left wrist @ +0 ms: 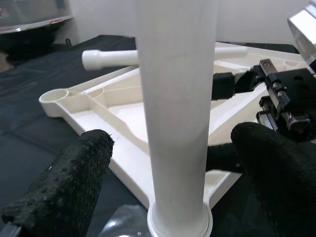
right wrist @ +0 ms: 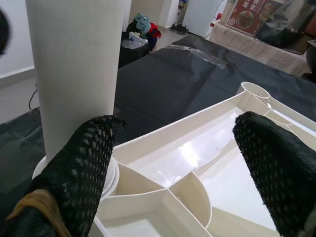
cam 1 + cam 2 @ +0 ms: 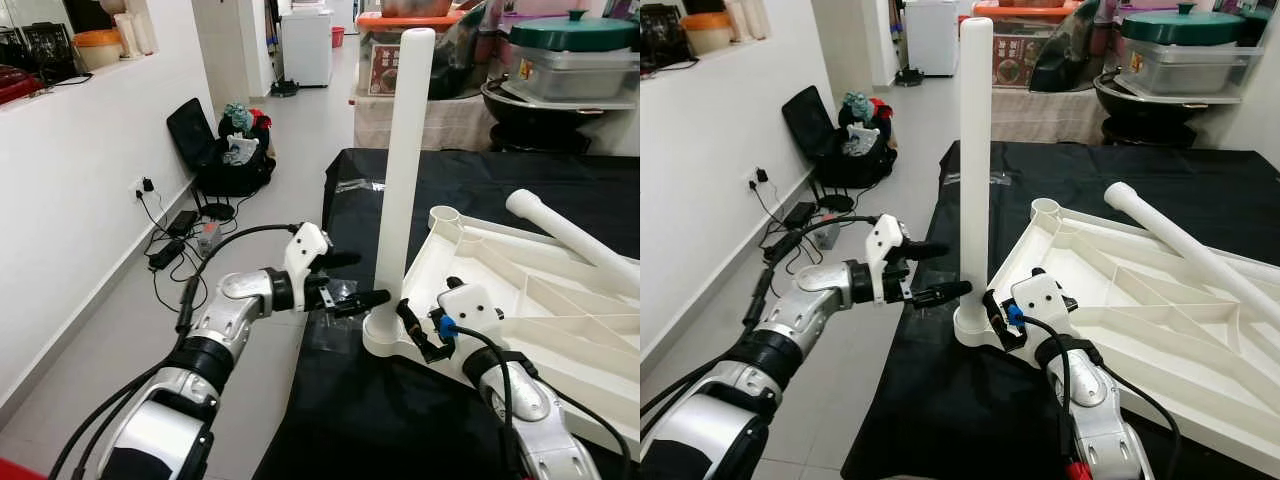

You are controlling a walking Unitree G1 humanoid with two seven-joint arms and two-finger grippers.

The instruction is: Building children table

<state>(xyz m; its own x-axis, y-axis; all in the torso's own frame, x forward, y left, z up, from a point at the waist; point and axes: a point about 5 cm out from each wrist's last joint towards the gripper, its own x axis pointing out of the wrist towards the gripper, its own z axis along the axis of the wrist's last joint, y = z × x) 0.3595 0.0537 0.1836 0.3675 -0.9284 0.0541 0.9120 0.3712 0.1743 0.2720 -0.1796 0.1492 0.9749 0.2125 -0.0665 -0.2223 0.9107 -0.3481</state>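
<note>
Standing upright in a corner socket of the upturned white tabletop [image 3: 560, 310], one white table leg [image 3: 405, 150] is approached from both sides on a black-covered work surface [image 3: 400, 420]. The left gripper [image 3: 350, 283] is held at roughly nine o'clock of the leg's lower part, its two black fingers spread apart and not yet closed on it; in the left wrist view the leg [image 1: 175, 113] is seen rising between the open fingers [image 1: 64, 187]. The right gripper [image 3: 420, 330] is placed at about four o'clock of the socket, low against the tabletop's rim, its fingers likewise parted with nothing held, probably so the panel can be steadied while the leg is turned or pressed home. A second leg [image 3: 575, 235] is left lying across the tabletop toward two o'clock, apparently waiting for its own socket [image 3: 443, 215]. Bags and cables [image 3: 225, 150] are seen on the floor [image 3: 290, 130] beyond.
</note>
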